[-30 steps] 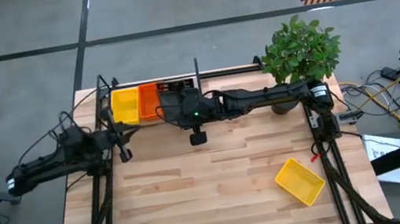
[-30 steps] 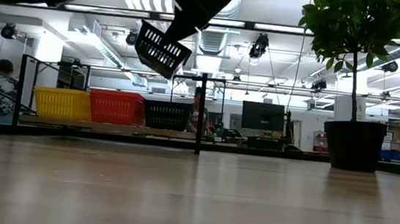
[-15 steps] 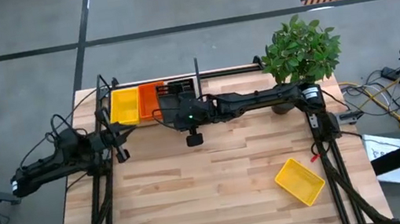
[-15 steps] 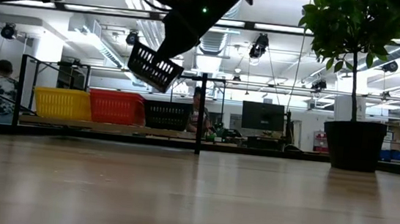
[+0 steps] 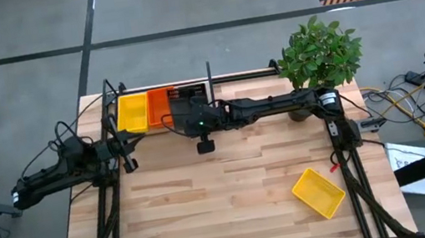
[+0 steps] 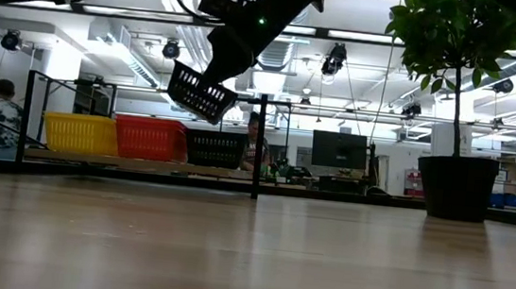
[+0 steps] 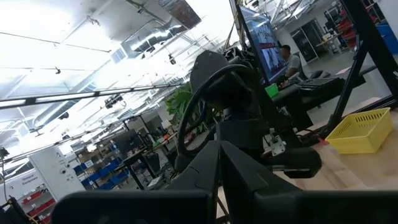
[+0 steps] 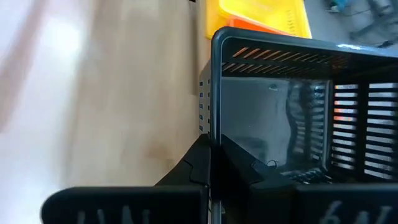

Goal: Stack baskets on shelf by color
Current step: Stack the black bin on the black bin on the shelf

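My right gripper (image 6: 220, 63) is shut on a black mesh basket (image 6: 198, 91), held tilted in the air above the shelf (image 6: 142, 164). A yellow basket (image 6: 81, 133), a red-orange basket (image 6: 150, 138) and a black basket (image 6: 216, 147) stand side by side on the shelf board, left of the divider post (image 6: 259, 145). Another yellow basket (image 5: 318, 192) lies on the table at the near right. My left gripper (image 5: 126, 149) is shut and empty by the shelf's left end. My right gripper holds the black basket by one wall at its rim (image 8: 214, 134), pinched with one finger inside (image 8: 249, 174) and one outside. The basket hangs tilted below the fingers, lifted clear of the shelf and the baskets on it.
A potted plant (image 5: 317, 57) stands at the far right of the table, right of the shelf. The wide wooden tabletop (image 5: 232, 192) lies in front of the shelf. A person (image 6: 1, 106) shows in the room beyond the table.
My right gripper has gone down and toward the table's left edge with the black basket. The basket stays tilted and now hangs closer above the baskets on the shelf.
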